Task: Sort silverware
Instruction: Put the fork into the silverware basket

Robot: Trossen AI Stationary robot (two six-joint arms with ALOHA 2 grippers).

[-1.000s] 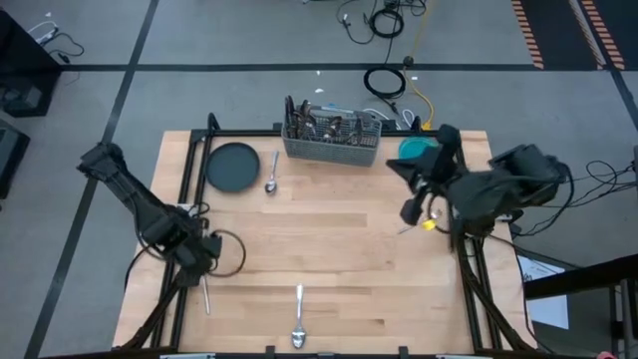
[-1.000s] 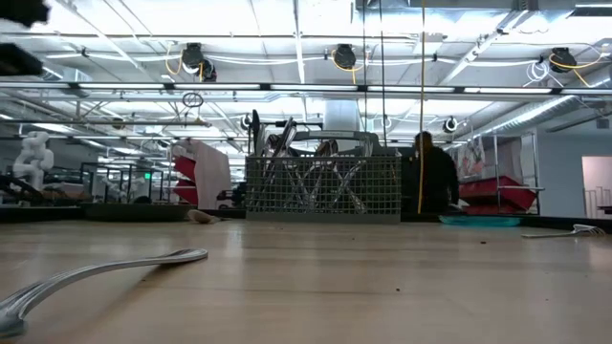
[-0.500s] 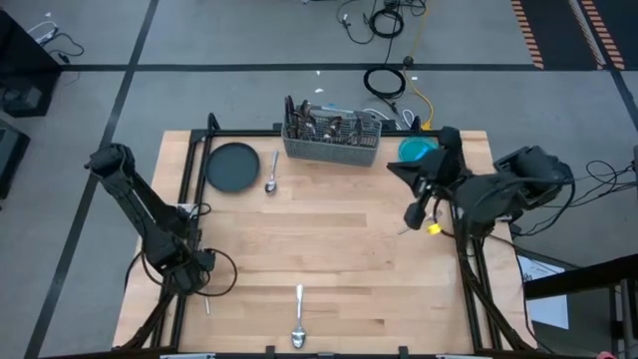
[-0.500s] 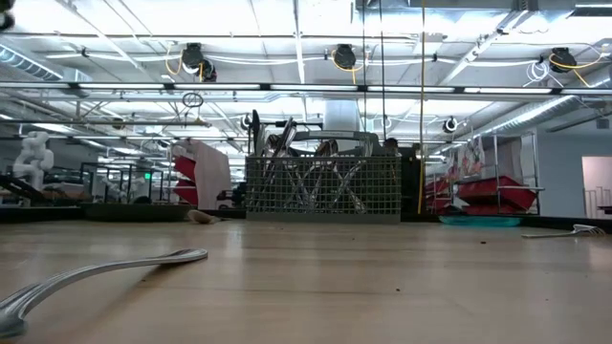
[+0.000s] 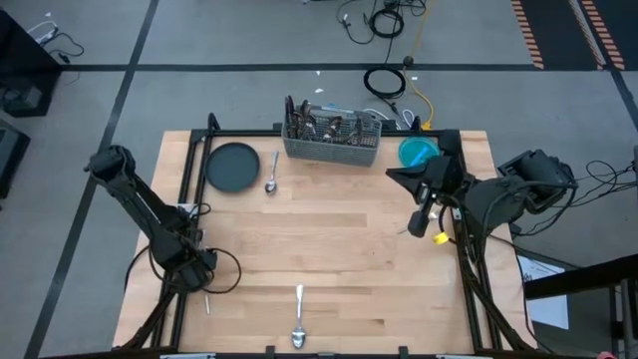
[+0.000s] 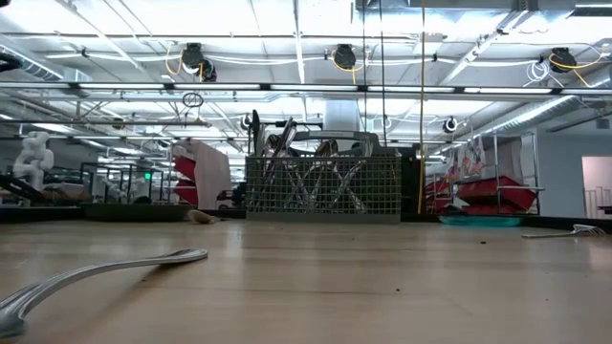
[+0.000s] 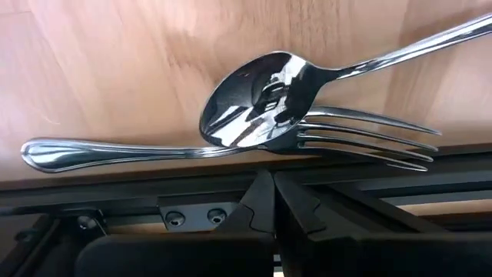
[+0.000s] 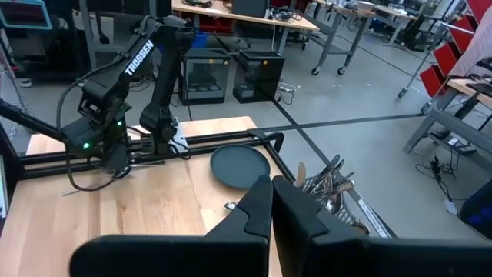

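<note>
A spoon point(image 7: 254, 100) lies with its bowl over a fork point(image 7: 115, 154) at the table's left edge, beside the black frame rail; in the high view they show as a sliver point(image 5: 206, 301). My left gripper point(image 7: 270, 188), shut, points steeply down there point(image 5: 194, 271), its tip next to the fork's neck. My right gripper point(image 8: 270, 208) is shut and empty, raised over the table's right side point(image 5: 421, 214). One spoon point(image 5: 271, 176) rests flat by the plate, another point(image 5: 298, 321) lies near the front edge. A fork point(image 5: 409, 228) lies under the right arm. My left gripper's shut fingertips point(image 7: 265, 178) stand right next to the fork's neck point(image 7: 270, 146), coming steeply from above over the frame rail. Whether they touch the fork, I cannot tell. Fork and spoon both lie flat on the table.
A grey wire-mesh caddy point(image 5: 332, 140) with several pieces of silverware stands at the far edge, a dark round plate point(image 5: 231, 166) left of it, a teal bowl point(image 5: 419, 152) at the far right. A black frame rail point(image 7: 154, 192) runs along the table's left edge.
My left gripper has come down toward the table's left near corner and tipped more steeply downward, staying shut. The silverware has not moved. A person seen behind the caddy has left the low view.
</note>
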